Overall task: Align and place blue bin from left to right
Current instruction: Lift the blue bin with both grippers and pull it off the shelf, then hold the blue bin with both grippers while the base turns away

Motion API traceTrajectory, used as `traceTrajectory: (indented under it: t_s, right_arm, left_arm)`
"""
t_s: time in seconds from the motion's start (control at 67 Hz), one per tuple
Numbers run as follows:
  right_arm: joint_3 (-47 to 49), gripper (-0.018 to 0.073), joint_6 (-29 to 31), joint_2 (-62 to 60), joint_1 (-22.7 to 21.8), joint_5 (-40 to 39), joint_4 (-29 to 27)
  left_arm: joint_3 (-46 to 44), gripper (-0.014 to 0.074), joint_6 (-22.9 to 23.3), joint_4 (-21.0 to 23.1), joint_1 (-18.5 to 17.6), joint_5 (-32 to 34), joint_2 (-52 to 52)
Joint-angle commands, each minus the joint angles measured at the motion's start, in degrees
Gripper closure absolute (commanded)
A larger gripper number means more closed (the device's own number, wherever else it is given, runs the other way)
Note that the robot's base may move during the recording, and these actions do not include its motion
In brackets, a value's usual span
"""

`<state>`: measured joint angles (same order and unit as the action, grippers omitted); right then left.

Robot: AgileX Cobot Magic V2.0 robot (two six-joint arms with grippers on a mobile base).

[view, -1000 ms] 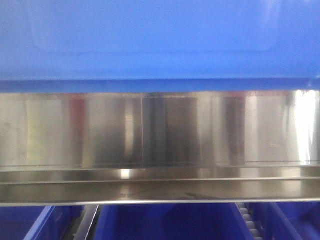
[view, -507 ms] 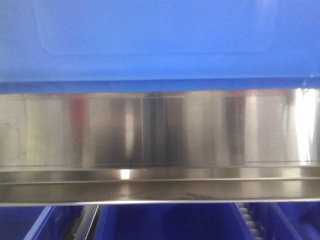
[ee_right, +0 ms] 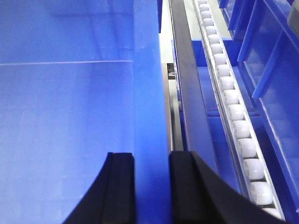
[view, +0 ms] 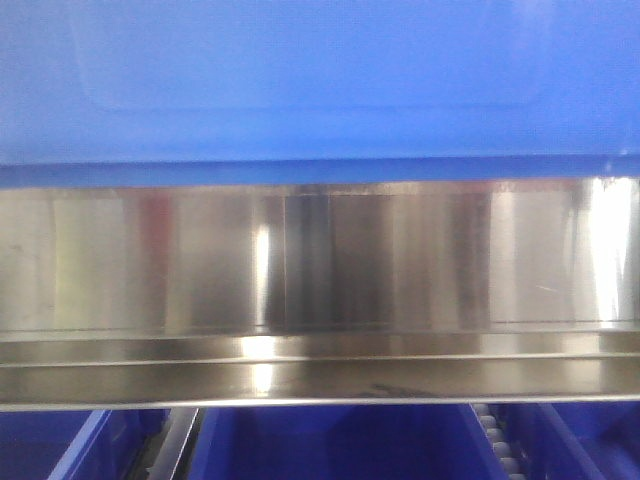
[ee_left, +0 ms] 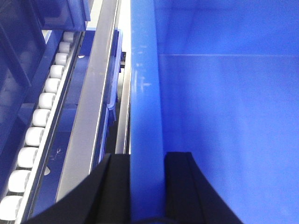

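Note:
The blue bin (view: 320,80) fills the top of the front view, its flat side panel close to the camera. In the left wrist view its left rim (ee_left: 145,93) runs up the frame, and my left gripper (ee_left: 146,161) is shut on that rim, one black finger outside and one inside the wall. The bin's smooth interior (ee_left: 229,116) lies to the right. In the right wrist view my right gripper (ee_right: 151,161) is shut on the bin's right rim (ee_right: 147,84) in the same way, with the bin's interior (ee_right: 65,116) to the left.
A stainless steel shelf front (view: 320,260) with a ledge (view: 320,375) spans the front view; darker blue tubs (view: 330,445) sit below it. Roller tracks with white wheels (ee_left: 44,102) (ee_right: 233,102) and metal rails (ee_left: 93,107) (ee_right: 187,93) flank the bin, with more blue tubs (ee_right: 275,70) beyond.
The bin's lower edge has barely moved in the front view, and the reflections on the steel panel have shifted.

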<state>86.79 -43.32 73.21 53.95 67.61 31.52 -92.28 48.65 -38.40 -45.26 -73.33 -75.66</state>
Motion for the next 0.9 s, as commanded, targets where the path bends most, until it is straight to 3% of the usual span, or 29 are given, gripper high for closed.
traceTrajectory:
  t_s: [0.0, 0.881]
  right_arm:
    - [1.1, 0.064, 0.4, -0.8, 0.4, -6.8, 0.9]
    - [1.1, 0.064, 0.4, -0.8, 0.4, -6.8, 0.9]
  left_arm:
    - [-1.2, 0.0707, 0.0, 0.6, -1.1, 5.4, 0.6]
    - [-1.2, 0.0707, 0.0, 0.6, -1.1, 5.4, 0.6]
